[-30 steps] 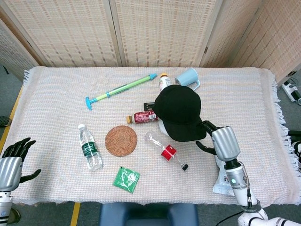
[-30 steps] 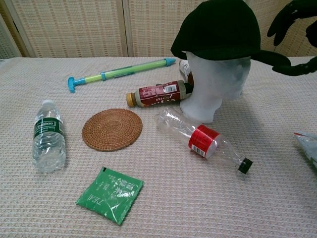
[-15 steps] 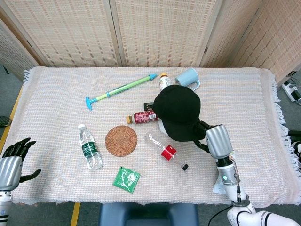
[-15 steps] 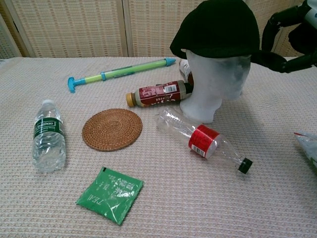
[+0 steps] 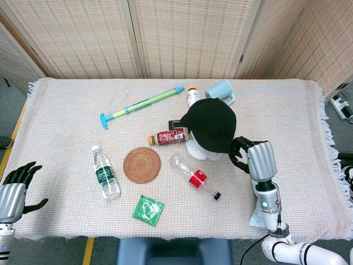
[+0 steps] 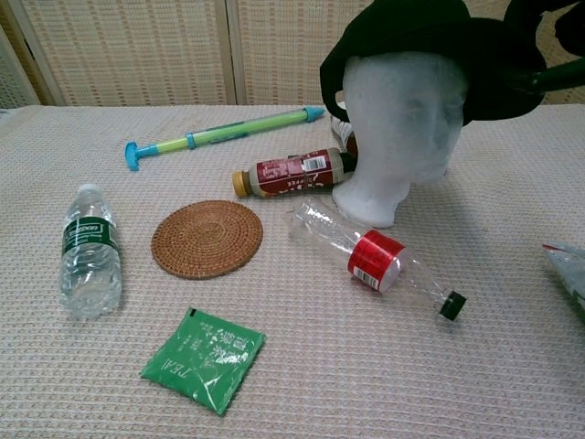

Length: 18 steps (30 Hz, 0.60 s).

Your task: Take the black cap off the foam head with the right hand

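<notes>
1. Since the earlier frames, the black cap (image 6: pixel 439 50) had risen off the brow of the foam head (image 6: pixel 395 128), baring the white face in the chest view, and the right hand (image 5: pixel 255 159) had drawn closer in at the cap's edge.
2. Its fingers (image 5: pixel 238 150) were clenched on the cap's rim at the side nearest the robot's right.
3. That cap sat tilted, partly lifted, its crown over the top of the foam head.
4. At the table's (image 5: pixel 66 110) near-left corner the left hand (image 5: pixel 15 185) hung with fingers released and apart, holding nothing.
5. Beside the foam head lay a red-labelled drink bottle (image 6: pixel 291 173), and a clear bottle with a red band (image 6: pixel 375 256) lay in front of it.
6. Further left were a woven coaster (image 6: pixel 207 238), a water bottle (image 6: pixel 90 251) and a green packet (image 6: pixel 203 358).
</notes>
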Motion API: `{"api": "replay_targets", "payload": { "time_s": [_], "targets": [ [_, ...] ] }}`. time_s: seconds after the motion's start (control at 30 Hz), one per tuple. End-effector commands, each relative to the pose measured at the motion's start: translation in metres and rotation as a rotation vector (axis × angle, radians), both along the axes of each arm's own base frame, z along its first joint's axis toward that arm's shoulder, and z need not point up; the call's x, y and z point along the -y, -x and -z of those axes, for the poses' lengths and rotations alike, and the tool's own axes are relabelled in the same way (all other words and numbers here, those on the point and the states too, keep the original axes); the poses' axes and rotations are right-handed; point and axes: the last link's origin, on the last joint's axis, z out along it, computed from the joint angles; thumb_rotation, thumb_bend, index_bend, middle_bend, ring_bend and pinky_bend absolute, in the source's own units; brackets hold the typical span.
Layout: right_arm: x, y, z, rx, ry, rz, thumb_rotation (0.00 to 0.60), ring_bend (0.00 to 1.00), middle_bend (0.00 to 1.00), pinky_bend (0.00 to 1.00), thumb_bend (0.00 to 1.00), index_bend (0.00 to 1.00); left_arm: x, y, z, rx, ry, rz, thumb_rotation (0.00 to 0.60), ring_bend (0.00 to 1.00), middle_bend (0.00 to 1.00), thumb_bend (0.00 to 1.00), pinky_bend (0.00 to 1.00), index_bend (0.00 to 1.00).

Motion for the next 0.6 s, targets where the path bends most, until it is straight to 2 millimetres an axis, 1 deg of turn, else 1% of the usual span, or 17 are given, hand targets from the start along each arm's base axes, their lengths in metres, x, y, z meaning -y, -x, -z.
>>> {"api": "replay_targets", "payload": {
  "time_s": [0.03,0.3,0.6],
  "targets": [
    [0.005,-0.001,-0.005,-0.001,0.025,0.009,0.6,0.93,0.67,1.0,0.59,0.8,-0.001,0.0,0.0,0.001,0.001,0.001,0.6,0.17,0.17,0.09,0.21,0.22],
    [0.026,-0.009,-0.018,-0.006,0.069,0.02,0.6,0.93,0.67,1.0,0.6,0.8,-0.003,-0.001,0.003,0.0,0.005,0.006,0.6,0.17,0.17,0.09,0.21,0.22],
    [0.056,-0.022,-0.03,-0.019,0.109,0.041,0.6,0.93,0.67,1.0,0.61,0.8,-0.005,-0.003,0.004,-0.004,0.009,0.01,0.6,0.17,0.17,0.09,0.2,0.22]
  ]
}}
